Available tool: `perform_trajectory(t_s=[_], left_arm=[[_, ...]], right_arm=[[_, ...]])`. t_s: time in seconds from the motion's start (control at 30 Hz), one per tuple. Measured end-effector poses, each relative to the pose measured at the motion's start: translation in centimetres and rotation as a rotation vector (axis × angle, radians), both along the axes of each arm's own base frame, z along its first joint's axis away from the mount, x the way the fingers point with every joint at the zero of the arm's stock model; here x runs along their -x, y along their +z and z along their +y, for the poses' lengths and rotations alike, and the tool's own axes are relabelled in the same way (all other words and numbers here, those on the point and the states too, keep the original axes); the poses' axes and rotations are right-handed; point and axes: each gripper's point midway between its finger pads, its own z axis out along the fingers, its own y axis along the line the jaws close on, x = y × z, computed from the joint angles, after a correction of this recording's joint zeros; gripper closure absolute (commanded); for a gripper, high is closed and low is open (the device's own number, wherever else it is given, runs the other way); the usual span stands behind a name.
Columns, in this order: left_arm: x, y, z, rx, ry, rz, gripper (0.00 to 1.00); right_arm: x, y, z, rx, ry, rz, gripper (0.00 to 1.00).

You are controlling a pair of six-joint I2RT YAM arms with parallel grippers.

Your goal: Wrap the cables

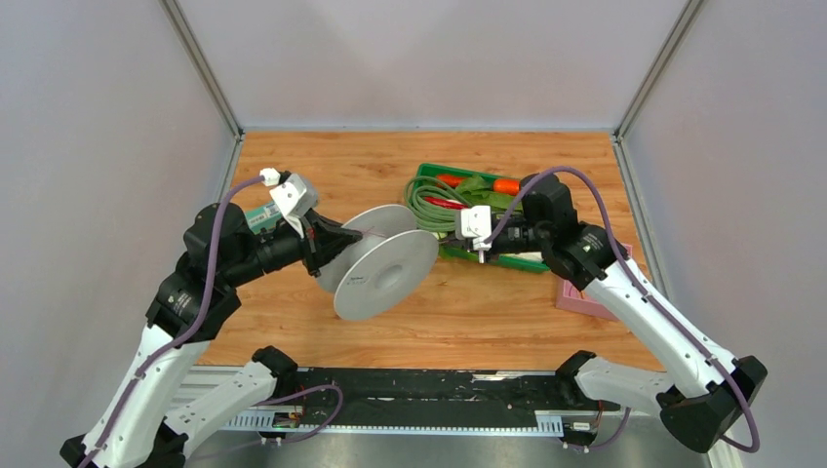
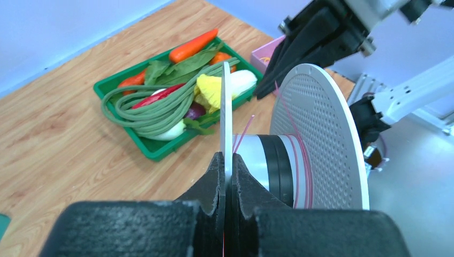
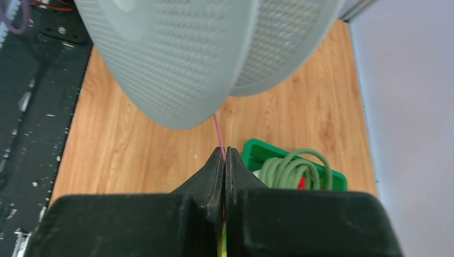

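The left gripper [image 2: 227,161] clamped a flange of the round light-grey plastic spool [image 1: 385,275] above the wooden table [image 1: 488,317]. The right gripper [image 3: 225,154] pinched the thin pink cable [image 3: 218,131]. Few turns sat on the hub; most of the winding was apparently not yet done.

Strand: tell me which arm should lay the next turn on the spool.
Right, probably. The right gripper is shut on the pink strand leading to the spool, so it can carry it round the hub. The left gripper is clamped on a flange, holding the spool up.
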Motion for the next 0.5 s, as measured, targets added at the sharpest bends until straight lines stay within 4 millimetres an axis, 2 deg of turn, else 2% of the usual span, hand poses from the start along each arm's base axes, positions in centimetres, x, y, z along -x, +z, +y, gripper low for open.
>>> perform_trajectory(t_s=[0.13,0.27,0.5], left_arm=[[-0.3,1.5,-0.3,0.048,-0.016,0.051,1.0],[-1.1,1.6,-0.8,0.09,-0.006,0.143,1.0],[-2.6,2.8,-1.1,0.226,0.049,0.273,1.0]], right_arm=[[1.5,-1.2,0.2,-0.046,0.029,0.071,1.0],[1.9,-2.1,0.3,-0.081,0.009,0.158,1.0],[2.6,-1.5,1.4,-0.166,-0.033,0.322,1.0]])
